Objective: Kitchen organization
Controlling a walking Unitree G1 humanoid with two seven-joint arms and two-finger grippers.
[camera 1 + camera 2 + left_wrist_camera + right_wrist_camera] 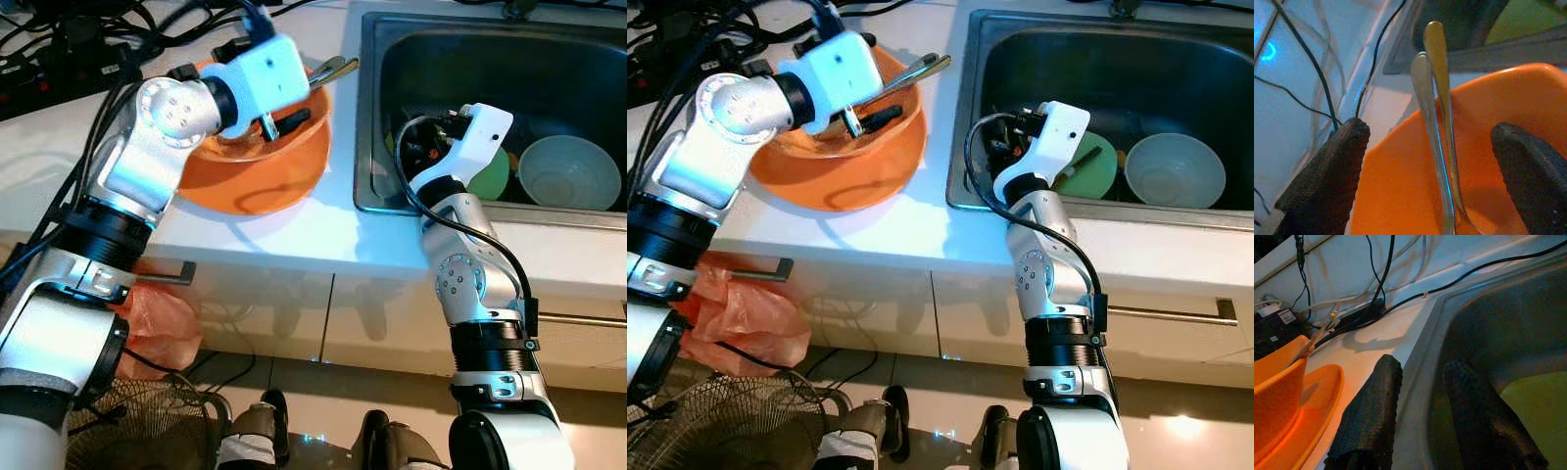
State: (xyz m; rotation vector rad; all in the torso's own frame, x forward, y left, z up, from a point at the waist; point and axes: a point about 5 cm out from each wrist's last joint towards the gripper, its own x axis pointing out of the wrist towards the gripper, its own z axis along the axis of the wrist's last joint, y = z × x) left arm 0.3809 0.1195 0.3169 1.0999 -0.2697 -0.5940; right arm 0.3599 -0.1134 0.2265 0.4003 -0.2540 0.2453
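Note:
An orange bowl (257,186) stands on the white counter, left of the sink (370,117). Two metal utensil handles (1432,98) lean out over its rim toward the sink. My left gripper (1435,161) hovers over the bowl, open, with one black finger on each side of the handles and not touching them. My right gripper (1422,367) is at the sink's left rim, open, with nothing between its fingers. One finger is over the rim and the other is over the basin. A green plate (493,174) and a pale bowl (568,171) lie in the sink.
Black cables and a power strip (59,59) crowd the counter's back left. A pink plastic bag (162,323) hangs below the counter edge, above a fan grille (147,421) on the floor. A drawer handle (1176,311) juts out below the sink.

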